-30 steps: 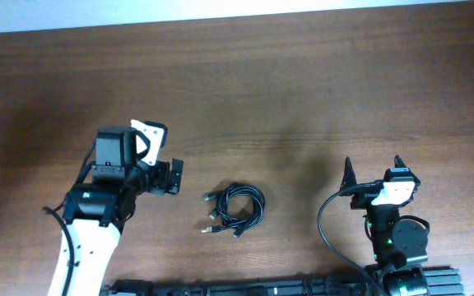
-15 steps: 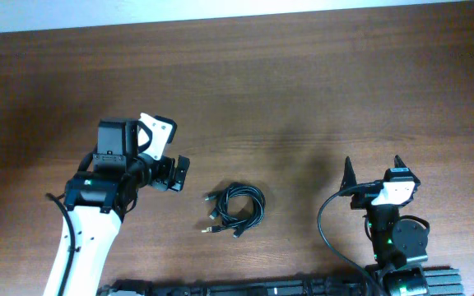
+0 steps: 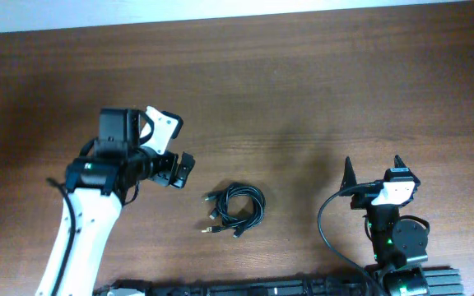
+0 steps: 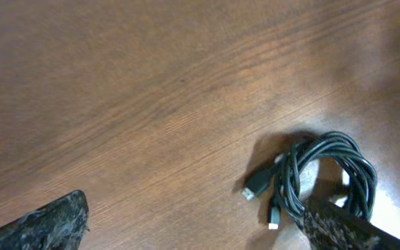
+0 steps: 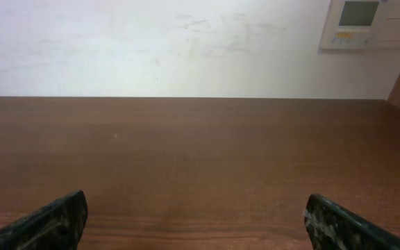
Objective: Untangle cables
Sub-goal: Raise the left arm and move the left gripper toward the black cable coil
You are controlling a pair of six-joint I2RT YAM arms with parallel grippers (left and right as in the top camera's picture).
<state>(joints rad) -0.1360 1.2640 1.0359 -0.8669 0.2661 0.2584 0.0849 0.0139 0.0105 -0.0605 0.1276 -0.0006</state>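
Overhead view: the cables (image 3: 235, 210) lie as one small coiled bundle on the wooden counter (image 3: 303, 82), toward its near edge. Loops are stacked on the bundle's right side, and several short ends with small plugs stick out on its left and lower left.

Left fingers (image 3: 183, 170): spread wide and released, nothing between them. They sit to the left of the cables and a little farther back, near the bundle but clear of it, with bare wood between the closest finger and the nearest plug end.

Left wrist view: the cables (image 4: 325, 173) show at lower right, with loops to the right and two plug ends pointing left into the space between the left fingers (image 4: 339, 229). The bundle's lower edge runs behind the finger on that side of the picture. Whether it touches cannot be told from this view; the overhead shows them apart.

Right fingers (image 3: 346, 174): also spread wide and released, holding nothing. They are well to the right of the cables, with open counter between.

Right wrist view: no cables in view. It shows only the two tips of the right fingers (image 5: 54, 222), the counter surface, a pale wall (image 5: 151, 48) beyond, and a small wall panel (image 5: 363, 21) at upper right.
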